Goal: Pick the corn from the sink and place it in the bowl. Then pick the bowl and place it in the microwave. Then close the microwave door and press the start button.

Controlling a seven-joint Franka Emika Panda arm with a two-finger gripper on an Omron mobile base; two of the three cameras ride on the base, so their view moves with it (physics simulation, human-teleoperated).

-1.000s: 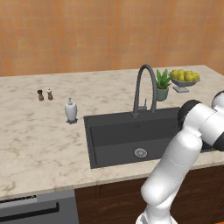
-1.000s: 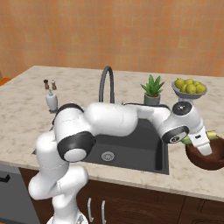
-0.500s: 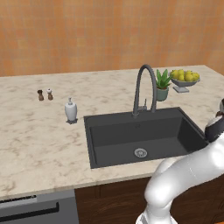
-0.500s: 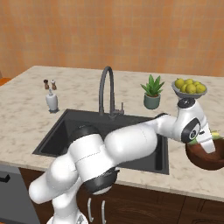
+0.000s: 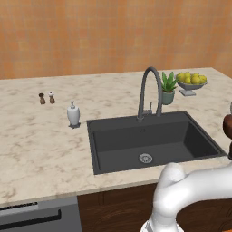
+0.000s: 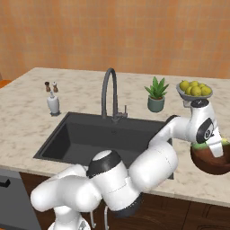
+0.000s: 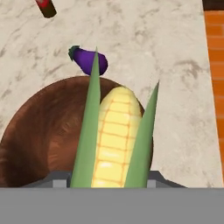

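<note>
I have the corn [image 7: 114, 140] clamped between my jaws, its yellow kernels and two green husk blades rising straight up the middle of my hand view, right over the open mouth of the bowl [image 7: 48, 131]. My gripper [image 6: 214, 144] hangs just above the bowl's rim [image 6: 210, 164], on the counter [image 6: 27, 112] to the right of the sink [image 6: 90, 139], which lies emptied of the cob.

I judge the cob light and stiff, its kernels a bit slick and its husk soft, so a hold across the thick body suits it better than the leaves. The bowl should be heavier and rigid, too wide to span, so I would take it by pinching the rim wall.

My hand view gives what the base views do not: a small purple eggplant [image 7: 89, 60] on the counter just beyond the bowl, and a dark red object [image 7: 46, 8] farther off. The right base view shows my arm reaching over the sink's right edge, with the faucet [image 6: 109, 94], the potted plant [image 6: 156, 96] and the fruit bowl [image 6: 194, 90] far behind. In the left base view the bowl [image 5: 227, 127] is a sliver at the right edge, while the soap bottle [image 5: 73, 114] and shakers [image 5: 46, 98] sit far left
</note>
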